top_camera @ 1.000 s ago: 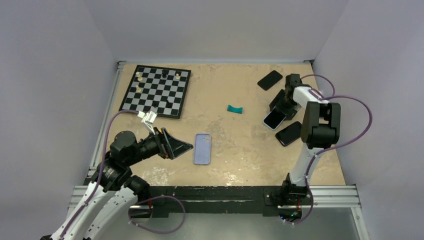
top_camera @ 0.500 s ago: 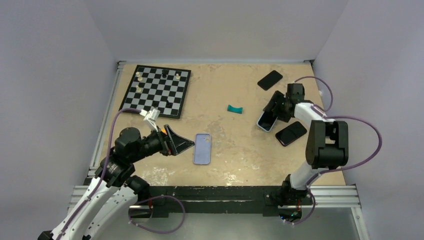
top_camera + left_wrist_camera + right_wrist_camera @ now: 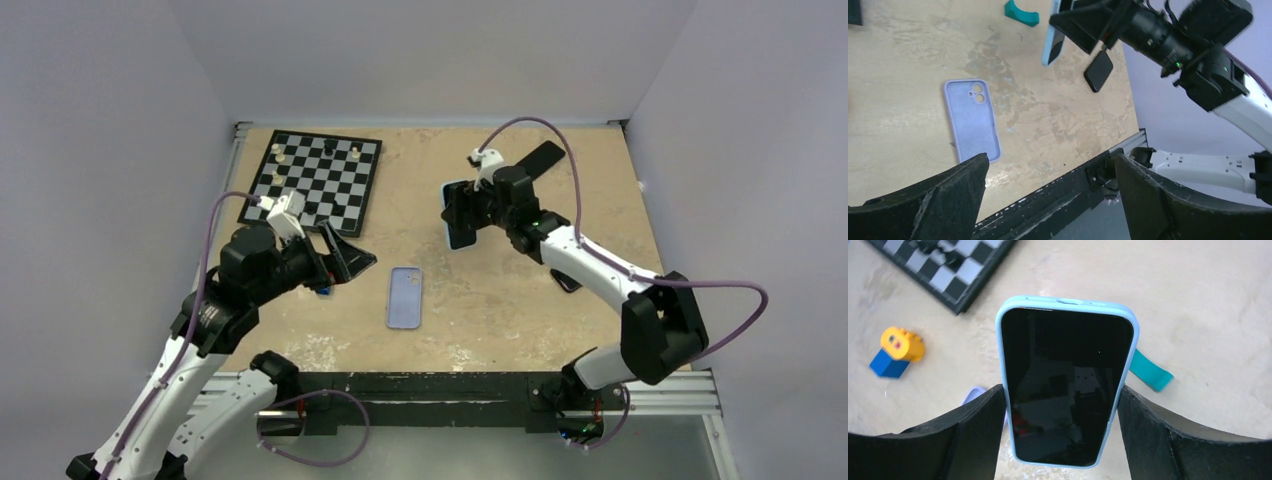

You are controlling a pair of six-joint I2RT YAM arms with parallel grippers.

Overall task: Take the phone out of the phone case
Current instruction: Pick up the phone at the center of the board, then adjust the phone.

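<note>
While the right gripper (image 3: 462,214) was clamped on the two long edges of a black-screened phone in a light blue soft case (image 3: 461,218), it held this phone in the air above the back-middle part of the beige table (image 3: 600,200), clear of the surface. In the right wrist view the phone (image 3: 1067,385) stood between the two black fingers (image 3: 973,432) with its dark screen toward the camera. The blue rim of the case went all around it, so the phone was not yet out of its case. Below it on the table lay a small teal curved piece (image 3: 1149,371), and further to the left a yellow and blue toy block (image 3: 895,352). The left gripper (image 3: 345,262) hovered over the front-left part of the table with its jaws spread wide apart and nothing between them. Near it, on its right side, a lilac phone case (image 3: 404,297) lay flat with the camera cut-out upward; whether a phone was inside it, I could not tell. A black and white chessboard (image 3: 315,182) with a few pieces lay at the back left corner. One black phone (image 3: 545,155) lay at the back, partly covered by the right arm, and another black phone (image 3: 1098,70) lay flat below that arm.
</note>
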